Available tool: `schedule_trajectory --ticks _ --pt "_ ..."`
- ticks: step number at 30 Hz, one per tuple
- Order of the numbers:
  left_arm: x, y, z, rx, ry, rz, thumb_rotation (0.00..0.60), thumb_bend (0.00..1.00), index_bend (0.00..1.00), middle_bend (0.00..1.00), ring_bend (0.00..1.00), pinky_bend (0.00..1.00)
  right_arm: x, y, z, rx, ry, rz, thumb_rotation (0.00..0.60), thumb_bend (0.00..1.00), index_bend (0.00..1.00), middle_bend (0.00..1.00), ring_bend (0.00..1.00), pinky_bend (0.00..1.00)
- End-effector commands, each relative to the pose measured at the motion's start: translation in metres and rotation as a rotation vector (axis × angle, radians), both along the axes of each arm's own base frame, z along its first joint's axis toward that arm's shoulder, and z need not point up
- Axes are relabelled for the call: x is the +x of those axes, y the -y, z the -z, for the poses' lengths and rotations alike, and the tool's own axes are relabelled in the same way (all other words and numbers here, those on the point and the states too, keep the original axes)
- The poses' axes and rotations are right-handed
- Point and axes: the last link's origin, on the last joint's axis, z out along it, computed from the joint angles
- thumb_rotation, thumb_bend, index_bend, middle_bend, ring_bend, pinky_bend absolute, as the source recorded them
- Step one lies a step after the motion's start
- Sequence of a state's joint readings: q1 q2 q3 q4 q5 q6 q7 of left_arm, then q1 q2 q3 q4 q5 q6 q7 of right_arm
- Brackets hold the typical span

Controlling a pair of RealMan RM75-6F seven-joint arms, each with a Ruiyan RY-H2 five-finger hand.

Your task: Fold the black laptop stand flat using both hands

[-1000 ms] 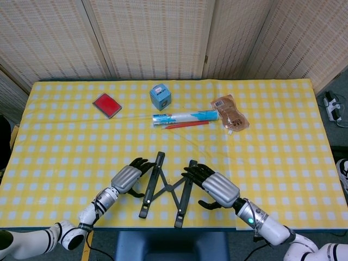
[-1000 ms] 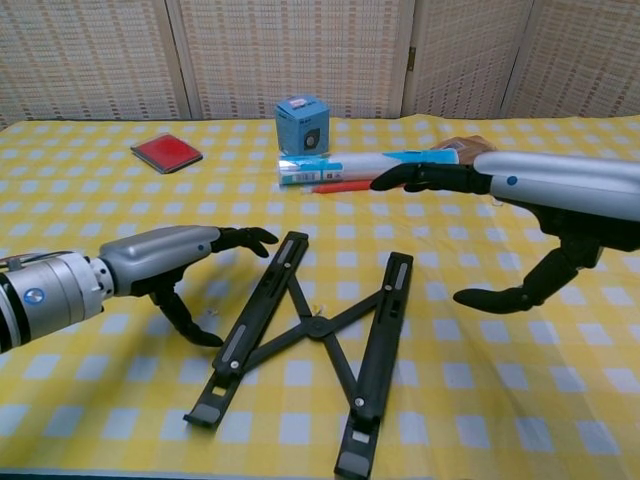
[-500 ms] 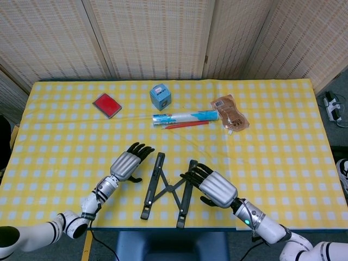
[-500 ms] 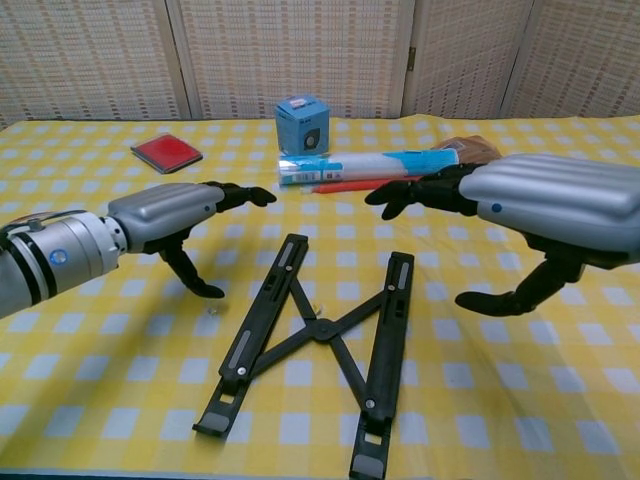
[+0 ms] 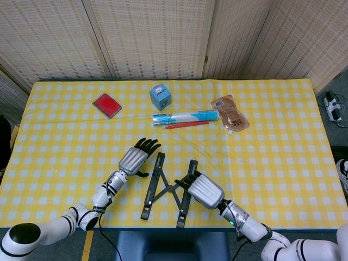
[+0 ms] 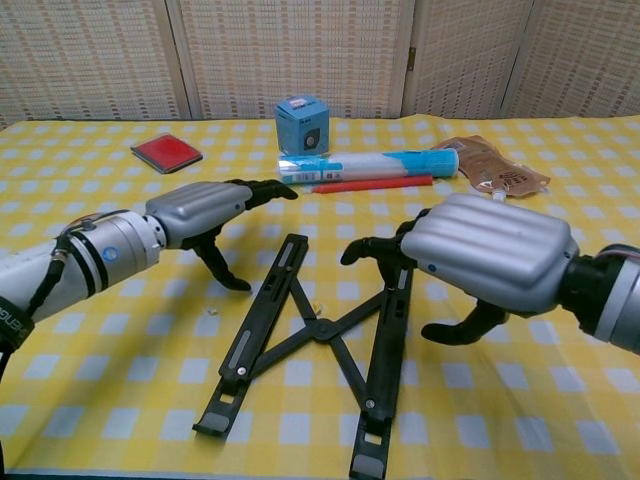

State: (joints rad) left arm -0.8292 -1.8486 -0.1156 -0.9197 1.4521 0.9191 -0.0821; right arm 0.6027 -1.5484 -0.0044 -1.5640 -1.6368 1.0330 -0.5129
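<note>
The black laptop stand (image 5: 165,188) lies on the yellow checked table (image 5: 283,157), its two rails spread and joined by crossed links (image 6: 316,329). My left hand (image 5: 136,159) hovers just left of the left rail's far end, fingers spread and empty (image 6: 205,208). My right hand (image 5: 204,189) is over the right rail, palm down with its fingers (image 6: 375,248) arched above the rail's far end and the thumb out to the right. Whether it touches the rail I cannot tell. It holds nothing.
At the back lie a blue box (image 5: 160,96), a red wallet (image 5: 107,104), a white and blue tube (image 5: 185,117) with a red pen (image 5: 187,125) beside it, and a brown pouch (image 5: 230,113). The table's front edge runs just in front of the stand's near ends.
My left hand has moved farther from me, beside the left rail's far end. My right hand has shifted left over the right rail. The stand has barely moved.
</note>
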Motion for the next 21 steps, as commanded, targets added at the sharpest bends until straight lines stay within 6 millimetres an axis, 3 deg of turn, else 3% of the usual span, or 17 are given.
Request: schedule_trajectory --ticks 1,8,21 --pt "0.0 0.0 0.002 -0.002 -0.002 0.005 0.6 0.13 0.0 0.04 0.0 0.0 -0.001 -0.002 0.011 -0.03 -0.01 -0.041 0.6 0.26 0.25 0.48 0.43 0.42" --pt "0.0 0.0 0.003 -0.001 0.005 0.004 0.6 0.12 0.0 0.04 0.0 0.0 -0.011 -0.004 0.023 -0.049 -0.023 -0.065 0.6 0.22 0.27 0.53 0.49 0.49" --pt "-0.003 -0.001 0.002 -0.001 0.016 -0.013 0.6 0.12 0.0 0.04 0.0 0.0 -0.011 -0.007 0.05 -0.066 -0.027 -0.146 0.6 0.22 0.28 0.54 0.5 0.5"
